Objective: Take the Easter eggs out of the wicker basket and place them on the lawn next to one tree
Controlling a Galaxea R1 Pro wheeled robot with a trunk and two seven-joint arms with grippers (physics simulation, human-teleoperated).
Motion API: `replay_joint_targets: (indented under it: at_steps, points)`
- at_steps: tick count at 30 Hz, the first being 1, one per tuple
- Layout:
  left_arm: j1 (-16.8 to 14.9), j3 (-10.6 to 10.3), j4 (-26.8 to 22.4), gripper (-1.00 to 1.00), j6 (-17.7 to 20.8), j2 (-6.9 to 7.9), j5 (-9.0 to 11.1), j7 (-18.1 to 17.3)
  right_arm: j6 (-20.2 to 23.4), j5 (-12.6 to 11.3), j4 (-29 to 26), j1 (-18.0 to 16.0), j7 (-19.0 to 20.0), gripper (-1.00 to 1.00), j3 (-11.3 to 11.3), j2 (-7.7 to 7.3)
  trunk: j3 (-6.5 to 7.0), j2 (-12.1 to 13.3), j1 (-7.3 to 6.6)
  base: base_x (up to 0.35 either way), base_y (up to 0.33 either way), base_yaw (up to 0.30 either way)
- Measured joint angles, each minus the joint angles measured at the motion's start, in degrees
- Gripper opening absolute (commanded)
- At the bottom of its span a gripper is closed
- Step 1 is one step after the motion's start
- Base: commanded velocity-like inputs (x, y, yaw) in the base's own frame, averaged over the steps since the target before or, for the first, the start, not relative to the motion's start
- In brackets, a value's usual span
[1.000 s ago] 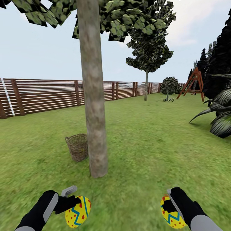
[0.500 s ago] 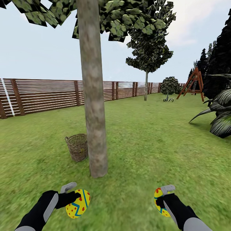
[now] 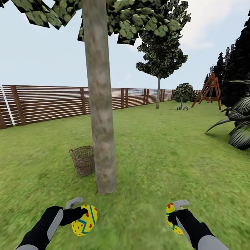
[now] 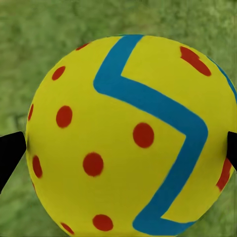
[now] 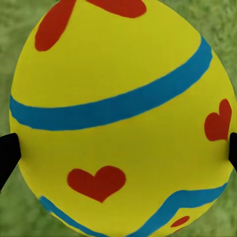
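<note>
gripping zigzag egg in left hand; right hand clamps heart egg.

Fenced garden outdoors, green lawn, brown slatted wooden fence, thick-trunked tree, distant shrubs, red wooden swing frame, pale sky overhead

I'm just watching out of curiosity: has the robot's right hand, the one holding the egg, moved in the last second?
Yes. Measured against the tree trunk, the right gripper with its egg has moved up and inward, toward the trunk's base.
</note>
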Motion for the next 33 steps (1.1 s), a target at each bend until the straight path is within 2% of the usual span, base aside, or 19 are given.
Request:
replay_joint_targets:
  at_steps: [7,9,13,24,28,33]
  points:
    - [0.01,-0.08,-0.01,-1.0,-0.01,-0.01,0.01,0.0,-0.09,0.11,0.22,-0.01,0.18,-1.0,0.12,0.08,0.0,0.0,0.0,0.349,0.0,0.199]
    - [0.01,-0.08,0.29,-1.0,-0.03,-0.01,-0.01,0.0,-0.1,0.08,0.34,-0.01,0.2,-1.0,0.09,0.79,0.0,0.0,0.0,0.349,0.0,0.158]
    - [0.01,-0.09,0.69,-1.0,-0.08,0.0,0.0,0.0,-0.1,0.1,0.43,-0.01,0.09,-1.0,0.05,1.18,0.0,0.0,0.0,0.349,0.0,0.124]
    - [0.0,0.08,0.23,-1.0,-0.09,0.75,-0.18,0.0,-0.07,0.1,0.44,0.0,-0.03,-1.0,0.1,1.18,0.0,0.0,0.0,0.347,0.0,0.033]
    - [0.01,0.17,0.28,-1.0,-0.09,0.69,-0.18,0.0,-0.02,0.13,0.44,0.0,-0.06,-1.0,0.14,1.25,0.0,0.0,0.0,0.266,0.0,0.039]
    - [0.01,0.18,0.26,-1.0,-0.05,0.61,-0.16,0.0,-0.02,0.23,0.51,-0.01,-0.1,-1.0,0.13,1.59,0.0,0.0,0.03,0.09,0.0,0.26]
